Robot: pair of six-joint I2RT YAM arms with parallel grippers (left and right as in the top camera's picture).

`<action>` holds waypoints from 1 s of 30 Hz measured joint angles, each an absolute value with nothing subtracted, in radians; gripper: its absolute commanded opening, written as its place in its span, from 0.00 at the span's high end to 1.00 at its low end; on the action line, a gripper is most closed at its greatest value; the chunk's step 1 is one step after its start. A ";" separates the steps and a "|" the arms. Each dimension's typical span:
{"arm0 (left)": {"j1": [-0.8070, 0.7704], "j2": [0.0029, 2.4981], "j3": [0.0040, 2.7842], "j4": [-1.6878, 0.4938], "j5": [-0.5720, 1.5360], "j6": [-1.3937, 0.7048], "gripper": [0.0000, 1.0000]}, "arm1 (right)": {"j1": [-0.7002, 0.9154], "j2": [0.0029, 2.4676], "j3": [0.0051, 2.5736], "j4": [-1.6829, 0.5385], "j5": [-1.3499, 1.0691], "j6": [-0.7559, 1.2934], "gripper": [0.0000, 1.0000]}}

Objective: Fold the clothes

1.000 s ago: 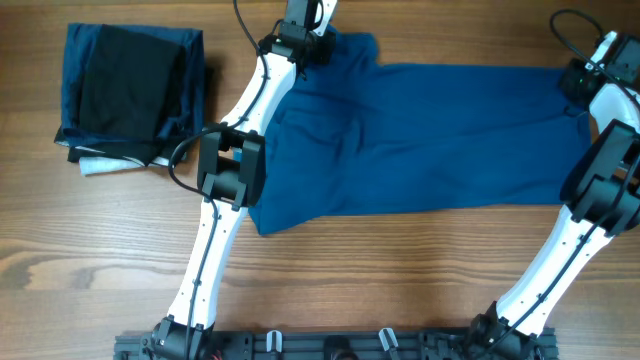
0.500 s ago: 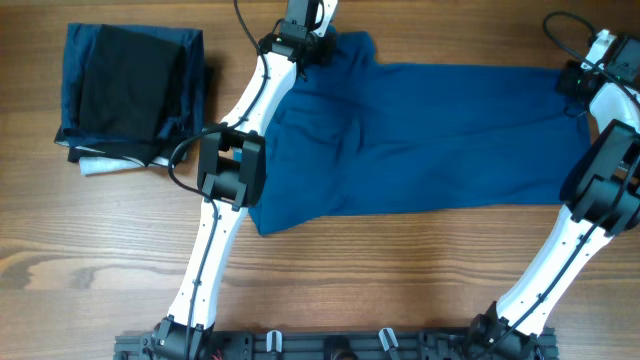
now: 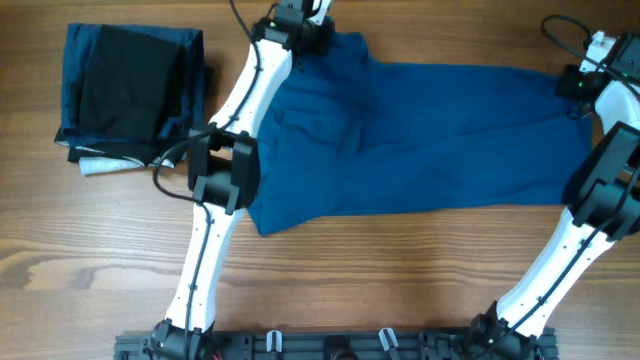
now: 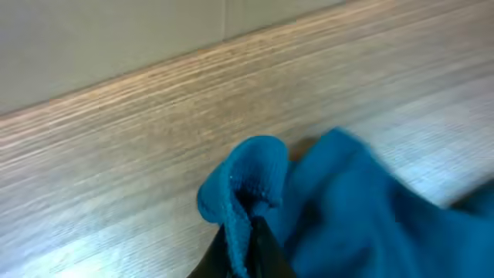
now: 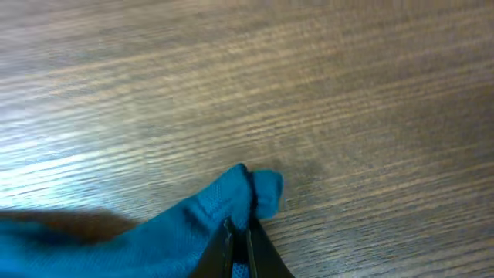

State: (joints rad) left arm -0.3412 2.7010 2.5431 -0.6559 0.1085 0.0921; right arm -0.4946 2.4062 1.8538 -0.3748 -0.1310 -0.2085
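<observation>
The clothes, one mid-blue shirt (image 3: 420, 135), lie spread across the wooden table from its far middle to the right edge. At the shirt's far left corner my left gripper (image 3: 318, 42) is shut on a pinch of blue fabric (image 4: 247, 185), which bunches up above the black fingers (image 4: 266, 251). My right gripper (image 3: 575, 85) is shut on the shirt's far right corner (image 5: 251, 189), a small fold held between the dark fingertips (image 5: 258, 247).
A folded pile of dark navy and black garments (image 3: 130, 90) with a white edge lies at the far left. Bare wood table (image 3: 400, 270) runs along the front. Both arms reach from the near edge to the far side.
Both grippers have gone from partly open to shut on the shirt's far corners. The left arm has shifted slightly left and farther back, tugging that corner with it.
</observation>
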 measured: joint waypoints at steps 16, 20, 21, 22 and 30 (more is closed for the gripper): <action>-0.341 2.469 2.542 -1.159 0.185 0.080 0.96 | -0.515 2.155 1.854 -0.678 -0.232 -0.309 0.96; -0.341 2.455 2.542 -1.332 0.185 0.032 0.96 | -0.568 2.148 1.853 -0.796 -0.257 -0.364 0.96; -0.341 2.455 2.542 -1.361 0.185 0.016 0.96 | -0.589 2.148 1.852 -0.822 -0.263 -0.376 0.96; -0.341 2.455 2.541 -1.392 0.185 -0.004 0.96 | -0.601 2.148 1.852 -0.832 -0.266 -0.382 0.96; -0.340 2.454 2.540 -1.615 0.159 -0.152 0.96 | -0.627 2.148 1.852 -0.962 -0.259 -0.391 0.96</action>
